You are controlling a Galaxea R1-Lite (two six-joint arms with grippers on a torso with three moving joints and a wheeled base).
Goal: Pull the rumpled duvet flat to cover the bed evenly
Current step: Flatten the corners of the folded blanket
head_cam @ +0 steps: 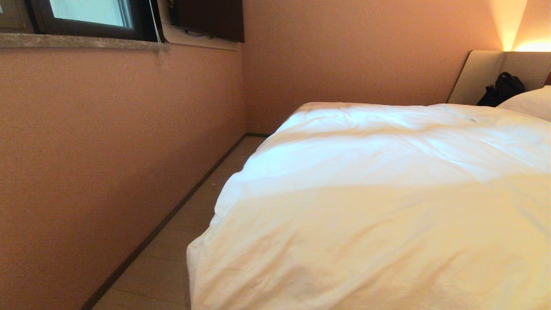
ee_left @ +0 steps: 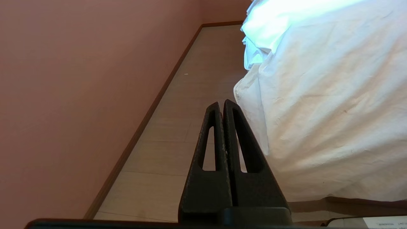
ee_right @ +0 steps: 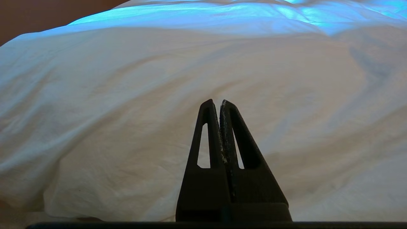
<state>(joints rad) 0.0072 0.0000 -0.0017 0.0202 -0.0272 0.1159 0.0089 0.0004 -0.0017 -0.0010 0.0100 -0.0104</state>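
Lying across the bed (head_cam: 478, 73), the duvet (head_cam: 370, 206) fills about the right half of the head view, from the near corner up toward the headboard, where a pillow (head_cam: 531, 101) peeks in at the far right with a dark bag (head_cam: 501, 88) behind it. Its surface is not flat: broad folds and creases run across the middle, and the near left corner bulges and hangs over the bed's side toward the floor (head_cam: 172, 254) and the strip of planks beside the wall (head_cam: 107, 163).

Neither arm appears in the head view. The left pincer (ee_left: 221, 103) is closed, fingers pressed together and holding nothing; it points along the aisle just beside the hanging edge of the duvet, not touching it. The right pincer (ee_right: 217, 102) is likewise closed and empty, aimed at the duvet's near slope, apart from the cloth as far as can be told.

Judging by this, the work looks barely begun: no edge is gripped and the wrinkles remain. What seems left is opening a pincer, taking hold of a hem or corner, and drawing the cloth out until the overhang is even. Whether the far side and the right side are covered cannot be told.
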